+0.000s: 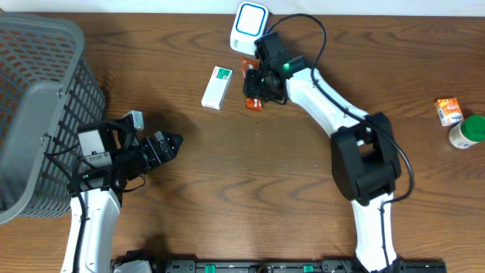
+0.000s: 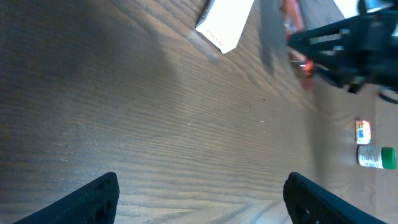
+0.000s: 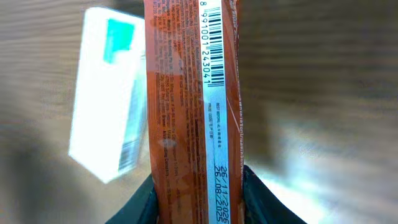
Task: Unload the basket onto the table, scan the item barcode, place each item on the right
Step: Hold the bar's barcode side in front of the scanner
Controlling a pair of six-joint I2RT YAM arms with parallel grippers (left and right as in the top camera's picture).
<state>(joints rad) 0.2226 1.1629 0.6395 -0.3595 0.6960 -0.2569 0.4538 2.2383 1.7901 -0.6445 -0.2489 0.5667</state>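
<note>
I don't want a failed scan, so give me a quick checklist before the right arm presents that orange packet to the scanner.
1. Packet gripped between right fingers: ok.
2. Barcode clear of those fingers: ok.
3. Barcode facing the scanner: cannot tell.
4. Box lying apart from the scanner: ok.
5. Left fingers open, away from the packet: ok.

White box [image 2: 225, 22], L fingers [image 2: 93, 199] apart
</note>
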